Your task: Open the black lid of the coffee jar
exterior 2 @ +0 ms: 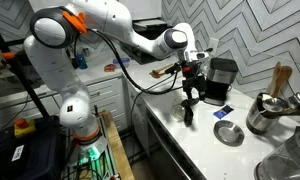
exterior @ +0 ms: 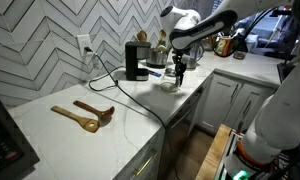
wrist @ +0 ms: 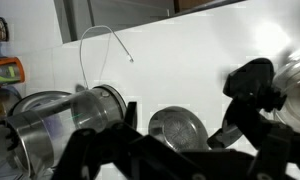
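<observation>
Your gripper (exterior: 177, 70) hangs fingers-down over the white counter (exterior: 50, 130), right beside the coffee jar (exterior: 171, 84). In both exterior views the jar (exterior 2: 190, 113) stands upright just beside the fingertips, near the counter's front edge. You cannot tell at this size whether the fingers touch it. The jaws are wide open, though from outside they read as one dark clump, and the wrist view blurs them. The black lid cannot be told apart from the jar's dark top, so whether it is on or off is not clear either

In an exterior view the coffee machine (exterior: 138, 60) stands at 10 o'clock of the jar, near but apart, and two wooden spoons (exterior: 85, 115) lie flat at 8 o'clock, well apart. In an exterior view a dark flat square (exterior 2: 222, 112) lies at 3 o'clock of the jar, with a round metal dish (exterior 2: 228, 133) at 4 o'clock and a pot (exterior 2: 262, 115) beyond them

In the wrist view dark gripper parts fill the bottom edge. A clear round vessel (wrist: 60, 125) sits at 9 o'clock, a thin cable (wrist: 100, 45) loops at 11 o'clock, and a blurred black shape (wrist: 252, 85) at 3 o'clock cannot be identified
</observation>
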Robot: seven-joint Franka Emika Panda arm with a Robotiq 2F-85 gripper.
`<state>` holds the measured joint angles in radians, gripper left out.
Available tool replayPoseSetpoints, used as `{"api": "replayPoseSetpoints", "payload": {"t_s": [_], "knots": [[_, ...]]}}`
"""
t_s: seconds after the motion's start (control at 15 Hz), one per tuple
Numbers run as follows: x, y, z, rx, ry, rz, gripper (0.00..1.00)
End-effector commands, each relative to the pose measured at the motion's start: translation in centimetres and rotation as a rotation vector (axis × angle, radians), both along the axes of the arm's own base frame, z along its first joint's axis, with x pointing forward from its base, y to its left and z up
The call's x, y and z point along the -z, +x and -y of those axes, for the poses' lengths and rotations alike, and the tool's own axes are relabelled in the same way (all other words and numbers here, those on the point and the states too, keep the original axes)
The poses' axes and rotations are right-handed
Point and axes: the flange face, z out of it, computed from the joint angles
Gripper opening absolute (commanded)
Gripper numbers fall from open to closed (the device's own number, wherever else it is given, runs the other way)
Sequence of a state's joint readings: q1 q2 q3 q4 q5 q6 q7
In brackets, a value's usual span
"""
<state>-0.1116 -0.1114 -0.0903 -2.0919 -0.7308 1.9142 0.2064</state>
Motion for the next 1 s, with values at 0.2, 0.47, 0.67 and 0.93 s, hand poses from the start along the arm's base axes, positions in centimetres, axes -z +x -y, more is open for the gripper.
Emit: {"api": "replayPoseSetpoints", "payload": {"t_s": [0.2, 0.47, 0.67, 0.93], "knots": [[-0.8, -0.1, 0.0, -0.023, 0.053, 0.039, 1.00], [-1.6, 0.2, -0.6, -0.041, 0.121, 0.088, 1.00], [-2.5, 0.1, -0.9, -0.038, 0.164, 0.094, 1.00], [-5.5, -0.6, -1.7, -0.084, 0.243, 0.117, 1.00]]}}
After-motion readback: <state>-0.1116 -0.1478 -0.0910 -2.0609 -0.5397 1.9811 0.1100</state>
